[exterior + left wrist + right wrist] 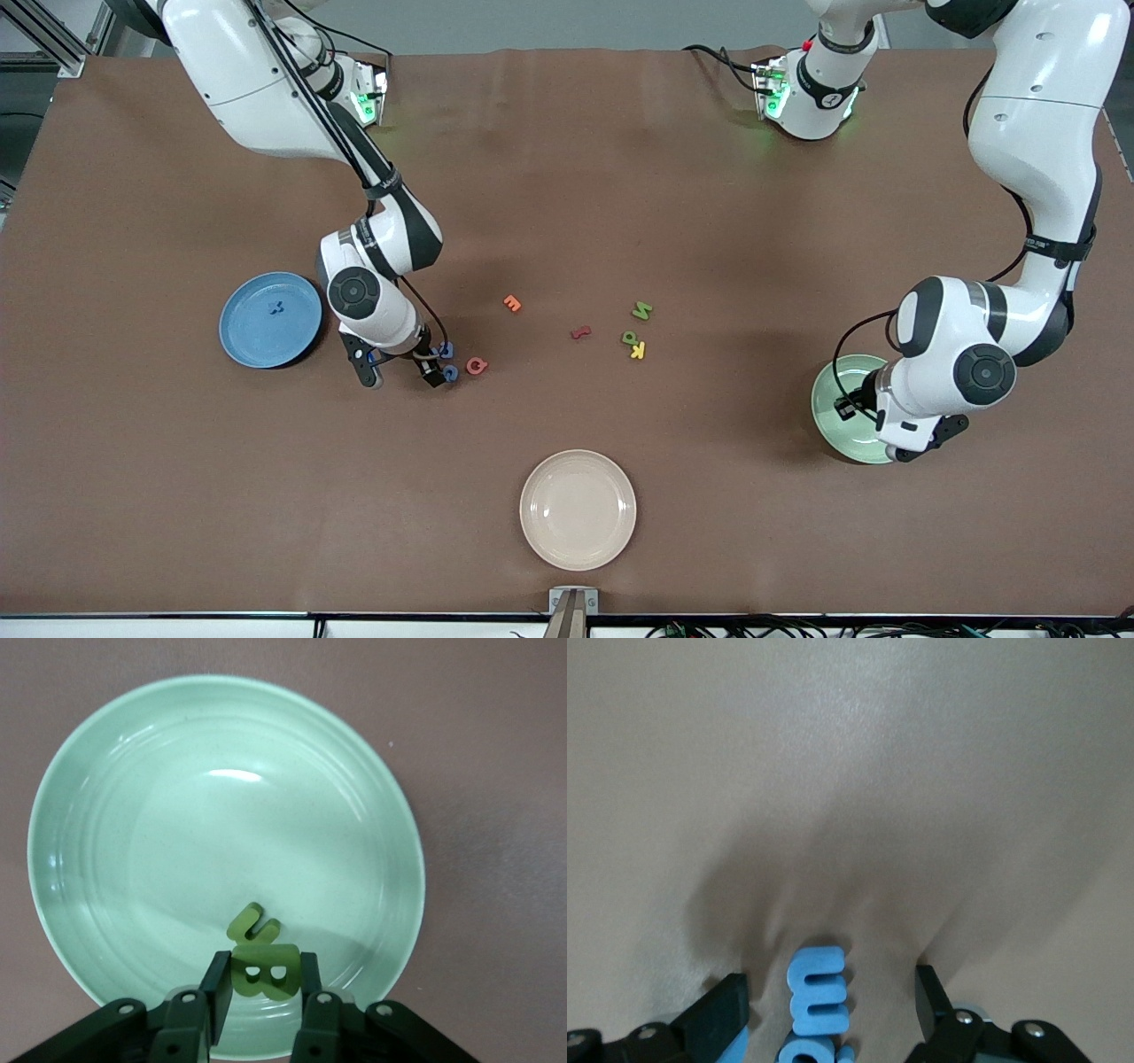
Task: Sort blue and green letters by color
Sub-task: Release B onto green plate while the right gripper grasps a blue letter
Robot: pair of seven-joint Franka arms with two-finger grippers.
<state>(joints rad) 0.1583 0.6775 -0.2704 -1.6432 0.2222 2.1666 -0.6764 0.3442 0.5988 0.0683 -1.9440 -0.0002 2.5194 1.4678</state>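
Left hand point(261, 997): over the green plate point(833, 416) at the left arm's end of the worktop point(567, 177); fingers point(217, 988) clamped on a green letter B point(263, 971), held upright above the plate's inner surface. Second green letter point(252, 924) lying on that plate, just beside the held one in the left wrist view.

Right hand point(403, 365): low over the worktop, beside the blue plate point(257, 341); jaws spread, nothing gripped. Blue letter E point(819, 989) flat on the worktop between the fingers point(718, 1017), touched by neither. Another blue letter point(806, 1050) just beside the E, partly hidden. Front view: two blue letters point(448, 361) at the fingertips, red letter point(477, 365) just beside them.

One blue letter point(276, 308) on the blue plate.

Mid-worktop: green N point(641, 310) and a second green letter point(629, 337) close together, yellow K point(638, 351) touching or nearly touching the latter. Orange letter point(512, 303) and pink letter point(580, 333) apart from these.

Cream plate point(578, 509) nearest the front camera, nothing on it.
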